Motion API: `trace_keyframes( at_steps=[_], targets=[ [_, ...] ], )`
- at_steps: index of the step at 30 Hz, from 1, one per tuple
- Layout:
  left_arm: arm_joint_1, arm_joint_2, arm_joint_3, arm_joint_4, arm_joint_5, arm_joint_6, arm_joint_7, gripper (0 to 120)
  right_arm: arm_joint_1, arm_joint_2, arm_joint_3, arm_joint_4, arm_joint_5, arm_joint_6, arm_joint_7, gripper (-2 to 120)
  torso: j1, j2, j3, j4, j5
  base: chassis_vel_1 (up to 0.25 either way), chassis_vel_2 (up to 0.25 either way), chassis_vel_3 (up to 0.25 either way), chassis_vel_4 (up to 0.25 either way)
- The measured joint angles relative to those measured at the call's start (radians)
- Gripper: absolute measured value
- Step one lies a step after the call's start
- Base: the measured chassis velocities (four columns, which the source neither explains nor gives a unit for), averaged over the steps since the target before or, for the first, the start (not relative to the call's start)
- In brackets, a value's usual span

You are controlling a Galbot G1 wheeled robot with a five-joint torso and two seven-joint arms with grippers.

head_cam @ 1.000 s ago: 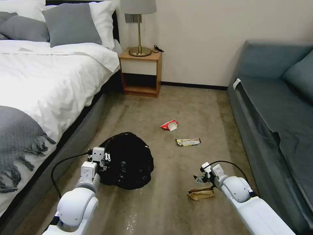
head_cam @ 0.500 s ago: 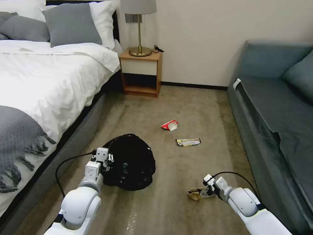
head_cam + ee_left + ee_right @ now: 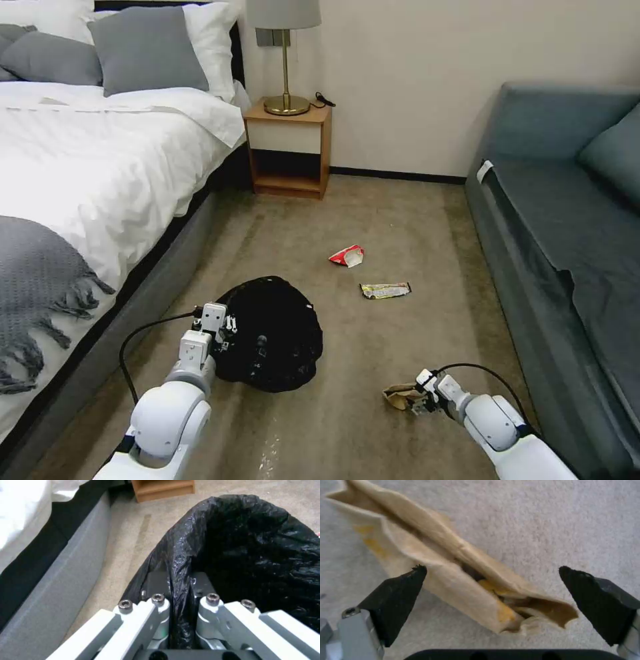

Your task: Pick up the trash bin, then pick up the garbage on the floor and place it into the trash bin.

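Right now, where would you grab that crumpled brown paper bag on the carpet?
Across the middle of the crumpled brown paper bag, coming from above. It lies flat and long, folded into a raised ridge, so pinching across its narrow width looks best. The right end effector is open but is still lined up more along the bag's length.

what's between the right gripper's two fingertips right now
The crumpled brown paper bag lies on the carpet between the open right gripper fingertips, seen in the right wrist view; neither pad clearly presses it.
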Motion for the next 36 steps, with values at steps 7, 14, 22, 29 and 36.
trace_keyframes(
  at_steps=[7,14,22,29,36],
  targets=[
    [-0.001,-0.001,0.001,0.005,0.002,-0.011,0.011,5,0.025,0.018,0.000,-0.051,-0.014,0.015,0.000,82,0.000,0.000,0.000,0.0000,0.0000,0.000,0.000,0.000,0.000],
    [-0.002,-0.003,-0.001,0.010,0.002,-0.015,0.016,5,0.036,0.030,-0.016,-0.098,-0.057,0.046,-0.017,59,0.000,0.000,0.000,-0.0001,0.0000,0.000,0.000,0.000,0.000],
    [0.005,0.003,-0.017,0.010,-0.003,-0.021,0.021,5,0.057,0.053,-0.035,-0.137,-0.089,0.065,-0.035,25,0.000,0.000,0.000,-0.0003,-0.0005,0.000,0.000,0.000,0.000],
    [-0.008,0.010,-0.019,0.016,-0.011,-0.022,0.025,5,0.069,0.058,-0.034,-0.159,-0.091,0.082,-0.042,0,0.000,0.000,0.000,0.0001,0.0004,0.000,0.000,0.000,0.000],
    [-0.008,0.018,-0.024,0.019,-0.013,-0.032,0.033,5,0.072,0.066,-0.018,-0.157,-0.082,0.083,-0.040,0,0.000,0.000,0.000,-0.0001,0.0002,0.000,0.000,0.000,0.000]
  ],
)
